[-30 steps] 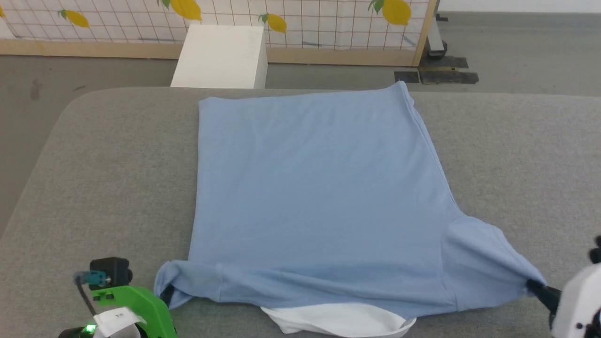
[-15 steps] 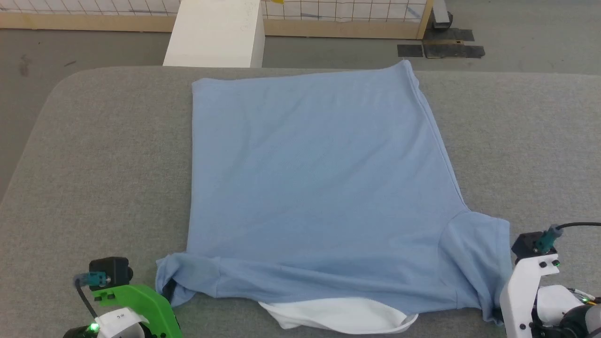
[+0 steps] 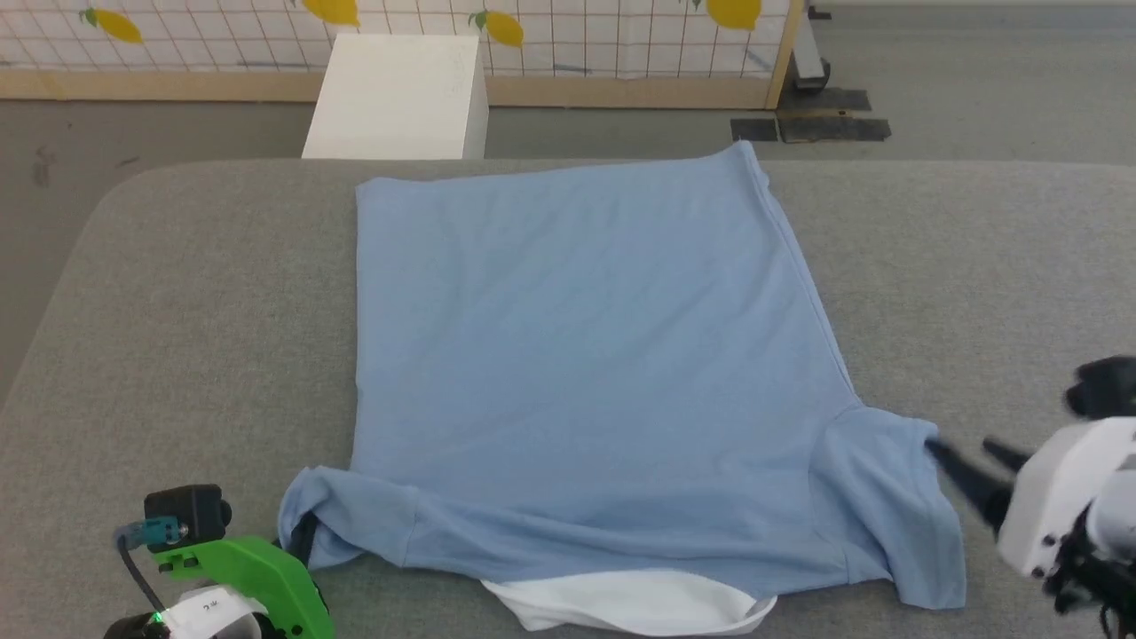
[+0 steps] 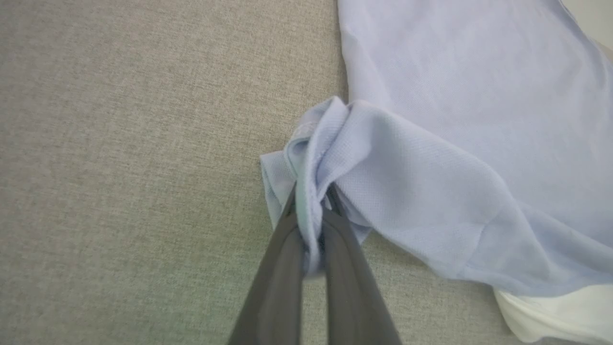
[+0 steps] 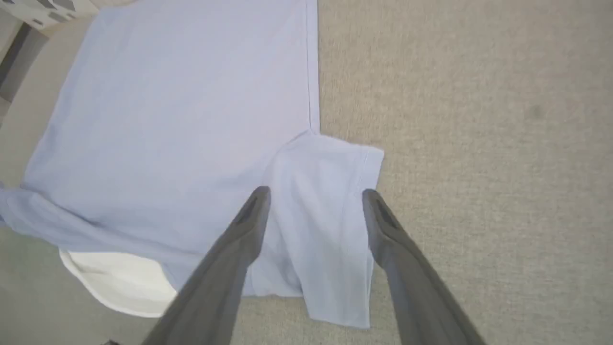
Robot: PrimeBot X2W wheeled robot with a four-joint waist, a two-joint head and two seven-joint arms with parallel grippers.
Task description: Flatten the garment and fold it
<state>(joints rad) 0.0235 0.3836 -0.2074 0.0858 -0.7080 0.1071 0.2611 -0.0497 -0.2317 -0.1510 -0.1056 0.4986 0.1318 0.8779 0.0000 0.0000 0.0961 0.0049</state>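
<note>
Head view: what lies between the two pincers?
The near edge of the garment, with its white collar, on the grey surface; the head view shows it.

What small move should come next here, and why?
Probably draw the left gripper outward, away from the body of the light blue short-sleeved polo shirt, then open it: it is shut on a bunched sleeve, while the other sleeve, by the open right gripper, lies flat on the grey fabric surface.

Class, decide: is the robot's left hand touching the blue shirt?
Touching. In the left wrist view the left hand is shut on the shirt, sleeve cloth pinched between its fingers.
</note>
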